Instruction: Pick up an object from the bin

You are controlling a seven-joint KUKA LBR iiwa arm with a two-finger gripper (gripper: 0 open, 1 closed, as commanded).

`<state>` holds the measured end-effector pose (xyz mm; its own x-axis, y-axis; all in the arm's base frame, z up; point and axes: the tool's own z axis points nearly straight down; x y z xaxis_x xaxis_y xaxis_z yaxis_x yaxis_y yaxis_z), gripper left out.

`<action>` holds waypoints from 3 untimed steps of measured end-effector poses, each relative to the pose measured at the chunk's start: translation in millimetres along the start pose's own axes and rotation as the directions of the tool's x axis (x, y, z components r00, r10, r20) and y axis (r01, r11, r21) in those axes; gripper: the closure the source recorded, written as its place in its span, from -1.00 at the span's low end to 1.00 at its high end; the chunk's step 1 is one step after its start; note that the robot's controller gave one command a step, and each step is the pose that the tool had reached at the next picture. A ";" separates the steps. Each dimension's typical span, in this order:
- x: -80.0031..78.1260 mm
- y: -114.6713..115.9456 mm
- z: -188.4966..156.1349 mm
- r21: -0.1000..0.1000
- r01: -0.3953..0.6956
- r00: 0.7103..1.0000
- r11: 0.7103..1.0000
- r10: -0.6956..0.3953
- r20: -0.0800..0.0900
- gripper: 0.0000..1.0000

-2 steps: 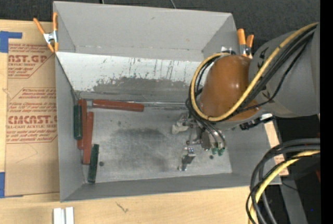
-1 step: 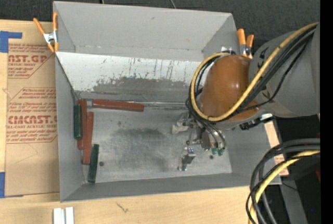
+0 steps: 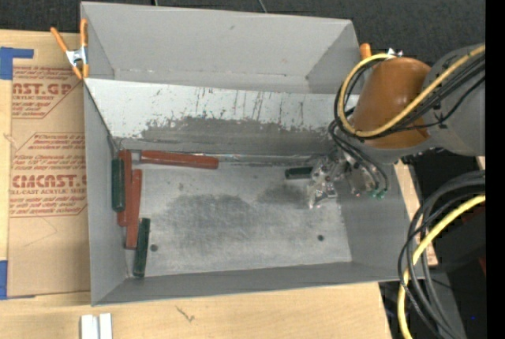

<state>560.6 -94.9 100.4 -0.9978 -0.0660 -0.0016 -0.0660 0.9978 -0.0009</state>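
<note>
My gripper [image 3: 319,191] hangs low over the right part of the bin floor, close to the right wall. A small dark green piece [image 3: 298,172] lies just to its upper left, at the foot of the back wall; whether the gripper touches it I cannot tell. A plain red bar lies along the back wall.
Against the left wall lie a dark green bar [image 3: 117,184], two red bars [image 3: 132,207] and another dark green bar [image 3: 141,247], end to end and partly overlapping. A tiny dark speck [image 3: 320,236] sits on the floor below the gripper.
</note>
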 end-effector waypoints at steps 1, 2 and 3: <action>-0.2 0.8 -0.1 -0.001 0.001 1.000 1.000 -0.001 0.000 1.00; -5.2 -17.0 -14.2 0.000 0.231 0.973 0.973 -0.231 0.002 -1.00; -4.9 -16.4 -13.8 -0.001 0.230 0.973 0.973 -0.230 0.001 -1.00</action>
<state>566.5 -111.0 114.2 -0.9559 -0.2938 -0.0025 -0.2938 0.9559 0.0001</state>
